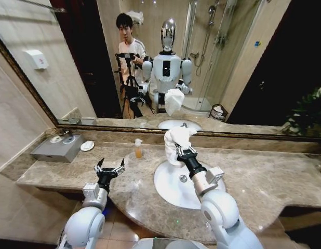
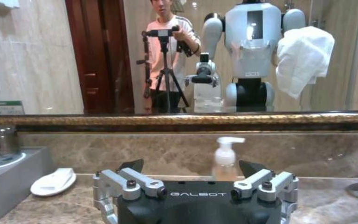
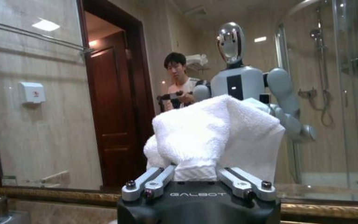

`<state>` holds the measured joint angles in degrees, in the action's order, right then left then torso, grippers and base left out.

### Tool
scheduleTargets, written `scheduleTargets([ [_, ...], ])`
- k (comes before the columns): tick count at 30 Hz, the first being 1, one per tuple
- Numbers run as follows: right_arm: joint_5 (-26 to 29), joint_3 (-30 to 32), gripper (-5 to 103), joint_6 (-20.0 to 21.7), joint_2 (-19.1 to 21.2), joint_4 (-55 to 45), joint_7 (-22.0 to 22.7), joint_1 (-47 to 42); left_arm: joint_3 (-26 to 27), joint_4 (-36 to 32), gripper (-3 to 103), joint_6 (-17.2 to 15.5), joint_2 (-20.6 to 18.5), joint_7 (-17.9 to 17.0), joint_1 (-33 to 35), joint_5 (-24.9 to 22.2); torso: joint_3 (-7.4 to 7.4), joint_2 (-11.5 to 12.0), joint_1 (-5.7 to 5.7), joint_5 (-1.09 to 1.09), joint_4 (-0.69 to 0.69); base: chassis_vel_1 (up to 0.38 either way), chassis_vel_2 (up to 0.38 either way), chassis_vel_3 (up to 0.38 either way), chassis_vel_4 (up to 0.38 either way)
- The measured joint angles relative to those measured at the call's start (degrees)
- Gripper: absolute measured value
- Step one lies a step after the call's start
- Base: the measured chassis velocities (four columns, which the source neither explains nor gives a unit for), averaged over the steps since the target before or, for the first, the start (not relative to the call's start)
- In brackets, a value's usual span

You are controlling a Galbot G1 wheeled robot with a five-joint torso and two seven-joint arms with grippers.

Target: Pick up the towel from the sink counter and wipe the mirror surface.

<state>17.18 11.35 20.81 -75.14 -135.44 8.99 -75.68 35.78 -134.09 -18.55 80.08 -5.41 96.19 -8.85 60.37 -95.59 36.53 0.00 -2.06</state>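
The right gripper [image 1: 184,152] is raised above the oval white basin [image 1: 168,184] of the long beige-brown marbled stone surface [image 1: 264,179], its fingers pinched on the lower edge of the small white terry-cloth towel [image 1: 177,141]. The towel stands up from the gripper as a lumpy bundle, held clear of the stone and in front of the large rectangular mirror surface [image 1: 88,62] with its thin dark bronze-gold frame; whether the cloth touches the glass cannot be told. In the right wrist view the towel [image 3: 213,135] rises directly out of the closed fingers [image 3: 149,183], with the robot's own reflection behind it.

The left gripper [image 1: 109,170] hovers well above the stone to the robot's left of the basin, its fingers spread apart and holding nothing. In the left wrist view the same gripper [image 2: 193,181] faces the back wall, where a clear pump bottle of amber soap [image 2: 224,159] stands near the mirror frame. Farther to the robot's left, a small round white dish [image 1: 87,146] lies on the stone just beside a grey metal box [image 1: 59,150].
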Motion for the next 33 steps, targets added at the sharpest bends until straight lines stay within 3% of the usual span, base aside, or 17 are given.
scheduleTargets([
  [33,1.6,3.5,12,-1.1,0.9,0.4,-1.2,-2.0,0.0,0.0,100,0.0,0.0,0.0,0.0,0.0,-0.01,0.0,-0.01,0.0,0.0,-0.137,-0.139,0.143,0.135],
])
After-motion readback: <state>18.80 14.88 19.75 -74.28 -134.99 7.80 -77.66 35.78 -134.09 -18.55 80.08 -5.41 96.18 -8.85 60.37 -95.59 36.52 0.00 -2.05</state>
